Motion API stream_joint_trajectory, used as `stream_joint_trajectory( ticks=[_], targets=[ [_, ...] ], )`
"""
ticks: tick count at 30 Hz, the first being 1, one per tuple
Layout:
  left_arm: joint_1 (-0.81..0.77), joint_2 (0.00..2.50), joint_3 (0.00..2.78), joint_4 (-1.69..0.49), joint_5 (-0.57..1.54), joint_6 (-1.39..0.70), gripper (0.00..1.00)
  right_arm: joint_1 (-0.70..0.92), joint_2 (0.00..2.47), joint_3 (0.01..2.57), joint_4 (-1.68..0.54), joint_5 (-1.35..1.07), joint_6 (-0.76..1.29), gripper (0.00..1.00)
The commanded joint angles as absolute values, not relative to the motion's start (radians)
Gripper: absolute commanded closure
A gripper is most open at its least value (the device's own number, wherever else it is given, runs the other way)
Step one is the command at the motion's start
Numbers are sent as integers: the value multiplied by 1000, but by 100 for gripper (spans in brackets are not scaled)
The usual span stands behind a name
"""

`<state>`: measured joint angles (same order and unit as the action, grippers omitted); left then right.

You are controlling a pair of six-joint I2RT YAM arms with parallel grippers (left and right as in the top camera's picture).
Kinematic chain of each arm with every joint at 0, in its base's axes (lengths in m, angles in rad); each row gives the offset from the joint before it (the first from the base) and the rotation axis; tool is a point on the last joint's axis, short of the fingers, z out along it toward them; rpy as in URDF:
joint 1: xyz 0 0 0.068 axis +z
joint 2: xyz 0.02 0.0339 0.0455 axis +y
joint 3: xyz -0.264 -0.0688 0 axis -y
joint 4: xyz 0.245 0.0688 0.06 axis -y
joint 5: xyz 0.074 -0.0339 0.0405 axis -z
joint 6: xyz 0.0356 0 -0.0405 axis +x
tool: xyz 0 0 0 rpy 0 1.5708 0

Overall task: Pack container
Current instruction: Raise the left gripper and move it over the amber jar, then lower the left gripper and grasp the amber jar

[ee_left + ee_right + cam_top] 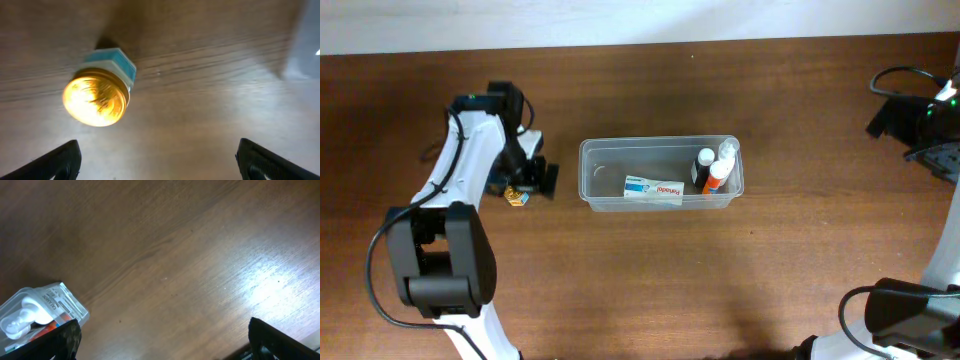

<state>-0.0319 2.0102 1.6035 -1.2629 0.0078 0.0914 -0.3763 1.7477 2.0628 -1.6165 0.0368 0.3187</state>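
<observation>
The clear plastic container [595, 170] stands mid-table. It holds a white toothpaste box [654, 189], a dark bottle [704, 166] and an orange bottle with a white top [718, 176]. A small jar with a yellow lid and a blue label [516, 198] lies on the table left of the container, and shows close up in the left wrist view [97, 95]. My left gripper [530, 180] hovers open just over the jar, and its jaws [160, 165] are empty. My right gripper [892, 118] is open and empty at the far right, with wide jaws [162, 340].
The container's blurred corner [305, 45] shows at the right edge of the left wrist view. Its bottle end [40, 310] shows at the lower left of the right wrist view. Black cables and gear [935, 150] at the right table edge are part of my right arm.
</observation>
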Motion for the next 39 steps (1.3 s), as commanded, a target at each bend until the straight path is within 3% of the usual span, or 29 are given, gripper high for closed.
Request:
stream_joint_trajectory(
  ticks=[1, 13, 23, 39],
  targets=[
    [-15, 2014, 1504, -1173, -5, 123, 0, -381, 1742, 2075, -1615, 42, 331, 2],
    [41, 2014, 1440, -1067, -93, 129, 1, -381, 1742, 2075, -1615, 42, 331, 2],
    [61, 2014, 1439, -976, -38, 131, 0, -381, 1742, 2075, -1615, 42, 331, 2],
    [60, 2016, 1434, -901, -44, 281, 1, -381, 1742, 2075, -1615, 42, 331, 2]
  ],
)
